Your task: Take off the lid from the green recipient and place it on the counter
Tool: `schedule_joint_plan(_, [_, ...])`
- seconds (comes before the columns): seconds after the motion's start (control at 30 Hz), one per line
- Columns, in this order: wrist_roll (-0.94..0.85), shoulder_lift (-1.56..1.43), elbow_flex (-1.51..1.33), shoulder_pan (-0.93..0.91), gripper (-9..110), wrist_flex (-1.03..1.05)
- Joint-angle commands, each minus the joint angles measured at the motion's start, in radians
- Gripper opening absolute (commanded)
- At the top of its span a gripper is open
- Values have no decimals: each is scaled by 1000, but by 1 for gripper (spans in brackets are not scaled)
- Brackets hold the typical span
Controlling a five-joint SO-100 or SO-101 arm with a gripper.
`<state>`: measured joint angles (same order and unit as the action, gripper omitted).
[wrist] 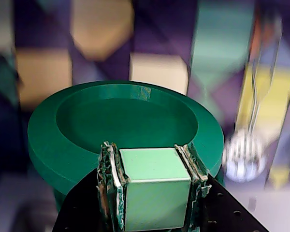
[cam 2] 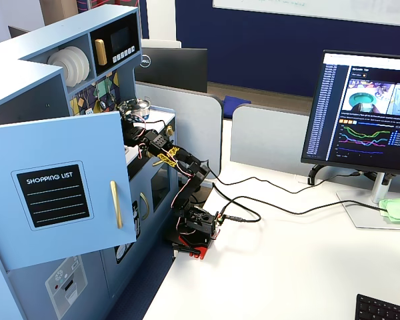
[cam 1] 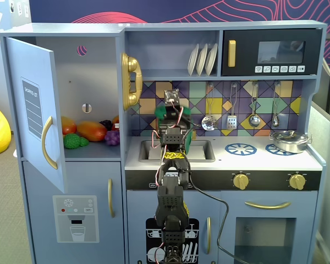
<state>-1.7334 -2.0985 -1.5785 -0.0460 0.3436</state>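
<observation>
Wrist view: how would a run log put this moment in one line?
gripper: shut on light green square knob | round dark green plastic lid: gripped by knob | lifted off: cannot tell

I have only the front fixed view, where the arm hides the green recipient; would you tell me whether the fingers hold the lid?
Observer: In the wrist view the fingers press both sides of a pale green block at the lid's near edge.
Operator: Is the lid level?
Observer: It looks level there, and its recessed top is bare.
Operator: Where does the arm stand?
Observer: The side fixed view shows its base at the edge of a white desk, beside the kitchen.
</observation>
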Motion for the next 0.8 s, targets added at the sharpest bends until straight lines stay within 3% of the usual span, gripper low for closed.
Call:
schedule_joint_plan(0.0, [-25, -34, 100, -98, 0, -54])
schedule_joint_plan(0.27, [29, -18, 78, -422, 0, -135])
schedule_joint_plan(0.37, [18, 6, -15, -492, 0, -265])
schedule_joint_plan(0.77, [-15, 176, -316, -563, 0, -548])
